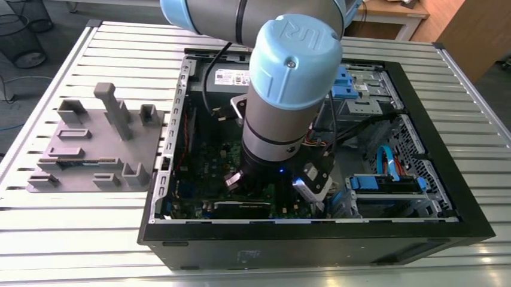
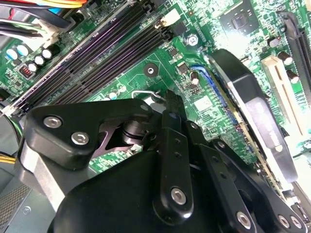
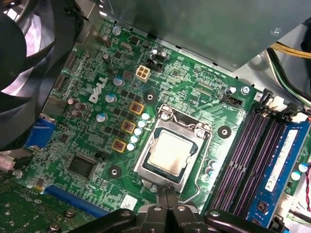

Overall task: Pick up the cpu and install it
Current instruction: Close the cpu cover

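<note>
Reaching down into an open black computer case (image 1: 447, 203), the arm (image 1: 291, 89) fills the middle of the exterior view, where we see its blue-capped joint above the green board (image 1: 209, 158). The case lies on a slatted metal table (image 1: 80, 239), and a grey tray (image 1: 88, 149) of upright holders sits just beside the case on the exterior view's left.

In the second wrist view we look along the black claw (image 2: 172, 103), whose linkages cover the near part of the green board (image 2: 160, 58). Its narrow tip sits down by a bent wire lever (image 2: 144, 92), close to the board. Long dark memory slots (image 2: 97, 53) run beside it, and a black add-in card (image 2: 252, 111) stands on edge on the other side.

In the first wrist view we find the cpu (image 3: 170, 150), a silvery square lying flat in its socket (image 3: 146, 167), ringed by the metal frame. The claw (image 3: 166, 190) is closed, its two tips pressed together with nothing that we can see between them, right at the socket's edge and just beside the cpu, not touching the metal top. A blue memory stick (image 3: 277, 165) stands in one of the slots well apart from the socket, and a black fan (image 3: 22, 63) sits over one end of the board.
</note>
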Tool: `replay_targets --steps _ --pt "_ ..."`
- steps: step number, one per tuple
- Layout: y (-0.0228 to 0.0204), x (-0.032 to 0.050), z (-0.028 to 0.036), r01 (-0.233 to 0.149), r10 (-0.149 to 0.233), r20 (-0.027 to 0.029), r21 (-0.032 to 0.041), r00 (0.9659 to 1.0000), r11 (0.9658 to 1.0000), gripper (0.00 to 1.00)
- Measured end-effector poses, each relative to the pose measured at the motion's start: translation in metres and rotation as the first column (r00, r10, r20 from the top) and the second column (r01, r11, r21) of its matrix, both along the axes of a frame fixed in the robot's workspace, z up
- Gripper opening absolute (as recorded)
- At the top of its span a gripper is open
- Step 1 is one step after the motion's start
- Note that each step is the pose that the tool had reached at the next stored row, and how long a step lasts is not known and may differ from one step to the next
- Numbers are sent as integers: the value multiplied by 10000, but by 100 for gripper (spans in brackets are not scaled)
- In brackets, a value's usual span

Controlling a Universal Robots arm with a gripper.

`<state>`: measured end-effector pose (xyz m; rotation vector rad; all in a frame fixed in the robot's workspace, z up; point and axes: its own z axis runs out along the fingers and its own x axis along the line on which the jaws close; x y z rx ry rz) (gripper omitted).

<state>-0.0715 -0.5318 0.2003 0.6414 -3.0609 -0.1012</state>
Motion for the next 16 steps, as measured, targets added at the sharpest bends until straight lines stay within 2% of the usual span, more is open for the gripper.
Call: replay_targets --steps 12,16 --pt "39 0 12 -48 48 -1 9 10000 10000 11" --pt "41 0 40 -57 57 0 19 10000 10000 11"
